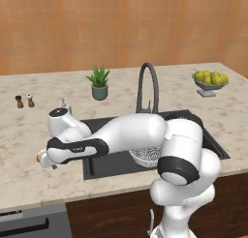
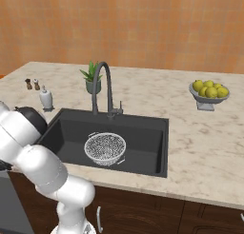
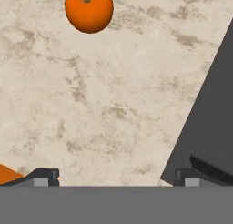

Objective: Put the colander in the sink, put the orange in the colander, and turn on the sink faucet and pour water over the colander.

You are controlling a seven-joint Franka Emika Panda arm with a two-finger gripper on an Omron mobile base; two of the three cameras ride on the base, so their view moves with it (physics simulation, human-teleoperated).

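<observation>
The orange (image 3: 88, 9), round with a small dark stem, lies on the marble counter left of the sink (image 1: 104, 167) and sits at the top of the hand view, ahead of the fingertips. A sliver of something else orange (image 1: 38, 158) peeks out beside the hand. My gripper (image 3: 113, 178) (image 1: 51, 164) hovers low over the counter, open, with nothing between its widely spread tips. The speckled colander (image 2: 105, 148) (image 1: 145, 156) rests upright in the dark sink (image 2: 143, 128), partly behind my arm in the left base view. The gooseneck faucet (image 2: 102, 83) (image 1: 147, 82) arches over it, with no water visible.
A potted plant (image 1: 99, 82) stands behind the sink. A grey bowl of yellow-green fruits (image 2: 208, 92) is at the right. A soap dispenser (image 2: 45, 99) and two small shakers (image 1: 24, 101) stand at the left. The sink's edge (image 3: 214, 118) runs along the right of the hand view.
</observation>
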